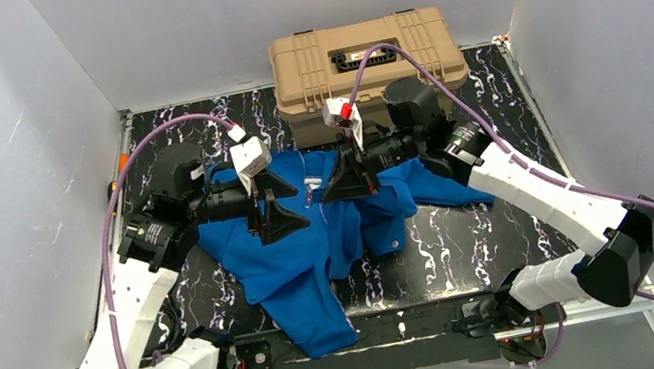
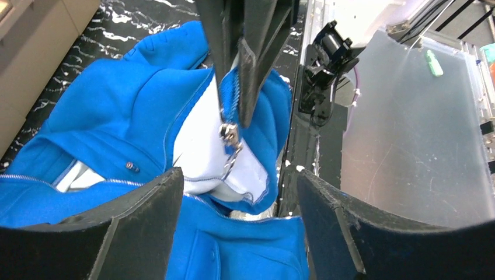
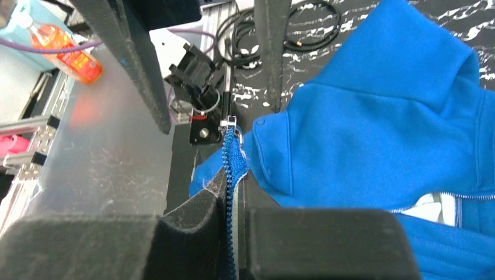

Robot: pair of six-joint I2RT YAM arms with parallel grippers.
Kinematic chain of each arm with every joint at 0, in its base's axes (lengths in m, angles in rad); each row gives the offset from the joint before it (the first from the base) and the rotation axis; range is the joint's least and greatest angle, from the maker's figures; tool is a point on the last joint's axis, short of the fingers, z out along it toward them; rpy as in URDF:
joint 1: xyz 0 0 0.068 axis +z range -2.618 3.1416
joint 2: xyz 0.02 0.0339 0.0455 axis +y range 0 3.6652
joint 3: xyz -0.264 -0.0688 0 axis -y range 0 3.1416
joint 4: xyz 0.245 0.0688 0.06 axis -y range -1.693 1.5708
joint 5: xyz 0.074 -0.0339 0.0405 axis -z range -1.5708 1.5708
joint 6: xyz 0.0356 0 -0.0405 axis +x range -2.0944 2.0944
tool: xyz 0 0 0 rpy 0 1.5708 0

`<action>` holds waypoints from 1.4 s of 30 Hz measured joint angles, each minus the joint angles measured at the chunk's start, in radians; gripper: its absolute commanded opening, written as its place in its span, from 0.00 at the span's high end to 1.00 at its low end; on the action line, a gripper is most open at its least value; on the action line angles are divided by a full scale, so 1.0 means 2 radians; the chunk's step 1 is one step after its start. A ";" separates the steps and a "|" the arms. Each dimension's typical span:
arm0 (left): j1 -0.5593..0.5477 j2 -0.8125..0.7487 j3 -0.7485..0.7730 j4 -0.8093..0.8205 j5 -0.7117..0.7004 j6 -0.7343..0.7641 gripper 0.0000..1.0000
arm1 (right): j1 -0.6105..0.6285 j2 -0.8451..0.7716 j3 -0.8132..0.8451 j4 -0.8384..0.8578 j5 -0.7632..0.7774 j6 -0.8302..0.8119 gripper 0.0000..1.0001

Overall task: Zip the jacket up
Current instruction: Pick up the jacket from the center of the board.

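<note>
**Step in hand (judged): seat the open gripper on the slider while the other holds the strip taut.**

1. R gripper (image 3: pixel 233 204): pressed together, pinching the zipper strip (image 3: pixel 229 157) at bottom centre of the right wrist view. Keep the pinch firm, w/ no slack betw. pinch and slider (image 2: pixel 229 134).
2. L gripper (image 2: pixel 239 181): spread wide, nothing held. Advance until the slider sits betw. the pads, then close.
3. Grip the pull tab (image 2: pixel 233 160) or slider body only. Pale lining lies directly behind it, so fabric in the pinch would prob. jam the run.
4. Draw along the strip's own line, away from the R pinch. A sideways pull would likely cock the slider.
5. Whether both tooth rows are seated in the slider: cannot tell. Check before pulling.

**Position of work rel. to grippers**

- Jacket (image 1: pixel 316 258): centre of the top view, spread on the table (image 1: pixel 473 230), hem draped over the table edge at lower centre. Tan case (image 1: pixel 366 56) at upper centre, beyond the collar.
- Left wrist view: slider and tab at frame centre, just above the gap betw. the L fingers, not touching either. R fingers come down from top centre, clamped on the strip just above the slider.
- Right wrist view: strip runs from the pinch up to the slider at mid-frame. Jacket body fills the right half.
</note>
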 measured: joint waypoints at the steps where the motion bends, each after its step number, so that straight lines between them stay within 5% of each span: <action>1: 0.000 -0.002 -0.004 0.000 -0.003 0.004 0.31 | 0.000 0.001 0.009 -0.028 0.001 -0.016 0.99; 9: -0.006 -0.023 -0.093 -0.010 -0.008 0.080 0.35 | 0.000 0.002 0.056 -0.178 0.036 -0.116 0.99; 13: -0.071 -0.020 -0.142 -0.036 -0.028 0.163 0.33 | 0.000 -0.003 0.053 -0.221 0.072 -0.138 0.99; 18: -0.149 0.004 -0.179 -0.054 -0.045 0.244 0.33 | 0.000 -0.044 0.014 -0.233 0.120 -0.144 0.99; 35: -0.279 0.080 -0.273 -0.047 -0.098 0.377 0.34 | -0.063 -0.085 -0.072 -0.192 0.213 -0.106 0.99; 39: -0.294 0.080 -0.289 -0.035 -0.118 0.381 0.57 | -0.067 -0.085 -0.086 -0.178 0.213 -0.097 0.99; 42: -0.301 0.083 -0.293 -0.022 -0.134 0.379 0.89 | -0.067 -0.085 -0.086 -0.171 0.213 -0.088 0.99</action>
